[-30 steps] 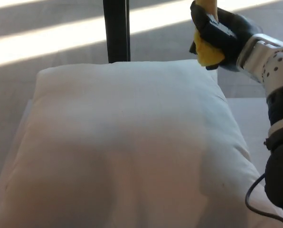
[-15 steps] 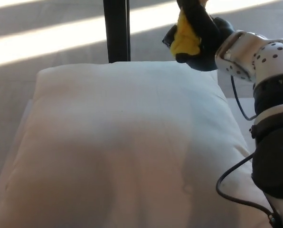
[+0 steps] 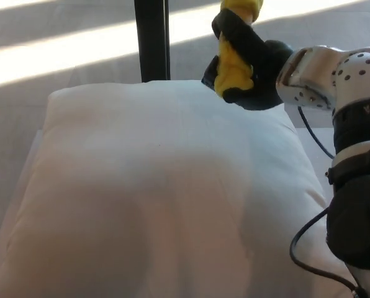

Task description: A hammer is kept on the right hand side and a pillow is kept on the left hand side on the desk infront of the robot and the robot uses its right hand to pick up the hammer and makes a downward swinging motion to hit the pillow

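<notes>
White pillow (image 3: 166,192), plain, no pattern. Yellow hammer (image 3: 233,59) handle. Black right hand (image 3: 250,68); silver wrist (image 3: 318,74) with small black dots; black forearm (image 3: 359,205) and black cable (image 3: 309,248). Black post (image 3: 151,40). Grey floor (image 3: 61,62) with pale light stripes.

The hammer (image 3: 233,59) runs off the top edge, its head unseen.

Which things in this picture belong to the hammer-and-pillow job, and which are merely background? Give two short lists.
Part of the job:
- hammer, yellow handle showing, head out of frame
- right hand, fingers wrapped around the handle
- pillow, white, filling the desk

Just background:
- black post behind the pillow
- black cable on the arm
</notes>
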Available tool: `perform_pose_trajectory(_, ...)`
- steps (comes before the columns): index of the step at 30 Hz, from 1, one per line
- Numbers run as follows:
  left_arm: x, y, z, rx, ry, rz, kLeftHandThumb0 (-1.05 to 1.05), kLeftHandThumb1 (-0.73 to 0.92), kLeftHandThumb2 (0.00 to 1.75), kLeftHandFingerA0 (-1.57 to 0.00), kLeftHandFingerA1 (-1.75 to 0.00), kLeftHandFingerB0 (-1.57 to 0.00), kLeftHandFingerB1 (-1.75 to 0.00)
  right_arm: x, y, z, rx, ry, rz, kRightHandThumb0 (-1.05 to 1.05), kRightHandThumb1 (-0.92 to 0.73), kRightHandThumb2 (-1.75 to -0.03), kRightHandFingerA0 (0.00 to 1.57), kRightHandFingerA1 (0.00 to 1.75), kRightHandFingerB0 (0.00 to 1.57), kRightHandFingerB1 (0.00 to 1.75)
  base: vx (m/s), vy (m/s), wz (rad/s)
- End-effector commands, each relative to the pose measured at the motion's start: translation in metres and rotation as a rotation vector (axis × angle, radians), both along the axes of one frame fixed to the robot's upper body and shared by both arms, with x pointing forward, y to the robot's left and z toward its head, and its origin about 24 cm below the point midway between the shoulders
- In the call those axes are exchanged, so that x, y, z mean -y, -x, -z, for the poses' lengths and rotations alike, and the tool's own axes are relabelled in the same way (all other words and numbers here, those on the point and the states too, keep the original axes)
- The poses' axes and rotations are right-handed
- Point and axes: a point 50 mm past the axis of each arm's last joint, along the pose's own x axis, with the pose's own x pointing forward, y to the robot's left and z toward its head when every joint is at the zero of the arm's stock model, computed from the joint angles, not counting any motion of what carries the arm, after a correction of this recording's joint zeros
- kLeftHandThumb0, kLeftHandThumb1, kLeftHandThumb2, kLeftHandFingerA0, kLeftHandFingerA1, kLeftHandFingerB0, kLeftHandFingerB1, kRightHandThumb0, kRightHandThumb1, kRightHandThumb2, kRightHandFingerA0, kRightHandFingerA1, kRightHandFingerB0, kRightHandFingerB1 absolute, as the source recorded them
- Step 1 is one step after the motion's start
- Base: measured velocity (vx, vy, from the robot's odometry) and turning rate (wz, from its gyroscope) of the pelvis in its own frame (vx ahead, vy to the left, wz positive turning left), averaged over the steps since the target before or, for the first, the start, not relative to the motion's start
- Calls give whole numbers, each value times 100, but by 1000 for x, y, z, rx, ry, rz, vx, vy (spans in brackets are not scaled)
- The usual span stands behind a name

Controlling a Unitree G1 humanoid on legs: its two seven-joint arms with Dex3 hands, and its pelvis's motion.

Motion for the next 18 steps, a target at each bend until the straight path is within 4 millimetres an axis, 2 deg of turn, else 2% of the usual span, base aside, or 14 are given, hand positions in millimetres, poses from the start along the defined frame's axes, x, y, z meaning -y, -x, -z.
perform_pose_trajectory(1,-13,2,-13,-16,-47,38,-64,82,64,-52,-60,-55,-48,17,16,30,-121,157,-59,-42,-92,-72,103,175,70,157,0,0,0)
perform_pose_trajectory(3,-13,2,-12,-23,-49,35,-64,82,64,-52,-60,-55,-48,14,20,37,-112,163,-74,-42,-92,-72,103,175,70,157,0,0,0)
perform_pose_trajectory(6,-15,-2,-14,0,-43,3,-63,80,64,-54,-59,-55,-48,5,27,57,-157,181,-113,-45,-92,-80,107,175,81,162,0,0,0)
perform_pose_trajectory(7,-16,-2,-14,22,-37,-27,-60,78,63,-56,-61,-55,-50,2,33,74,-188,247,-132,-44,-92,-72,106,175,69,163,0,0,0)
perform_pose_trajectory(9,-17,-3,-15,32,-37,-39,-60,78,63,-56,-61,-55,-50,0,37,81,-194,275,-142,-44,-92,-72,106,175,69,163,0,0,0)
perform_pose_trajectory(10,-18,-4,-16,30,-39,-27,-61,79,63,-57,-61,-55,-50,1,42,93,-225,261,-161,-44,-92,-75,105,175,69,155,0,0,0)
perform_pose_trajectory(12,-18,-5,-17,31,-37,-16,-62,79,63,-56,-62,-55,-50,4,48,105,-251,261,-179,-41,-90,-79,107,175,70,147,0,0,0)
perform_pose_trajectory(13,-18,-4,-17,29,-40,-14,-62,79,63,-56,-62,-55,-50,5,50,109,-264,261,-185,-41,-90,-79,107,175,70,147,0,0,0)
perform_pose_trajectory(14,-19,-6,-17,26,-46,-17,-61,79,63,-57,-61,-55,-50,8,54,120,-287,289,-178,-37,-86,-84,109,175,69,156,0,0,0)
perform_pose_trajectory(15,-18,-7,-17,31,-43,-22,-61,79,63,-57,-61,-55,-50,10,57,126,-296,299,-175,-42,-92,-80,109,175,70,157,0,0,0)
perform_pose_trajectory(16,-17,-8,-16,41,-44,-32,-61,78,63,-58,-63,-57,-51,16,63,140,-346,313,-183,-44,-91,-79,110,175,73,149,0,0,0)
perform_pose_trajectory(18,-18,-8,-17,40,-45,-30,-62,78,63,-55,-62,-57,-50,19,66,146,-377,318,-183,-44,-89,-78,108,175,74,145,0,0,0)
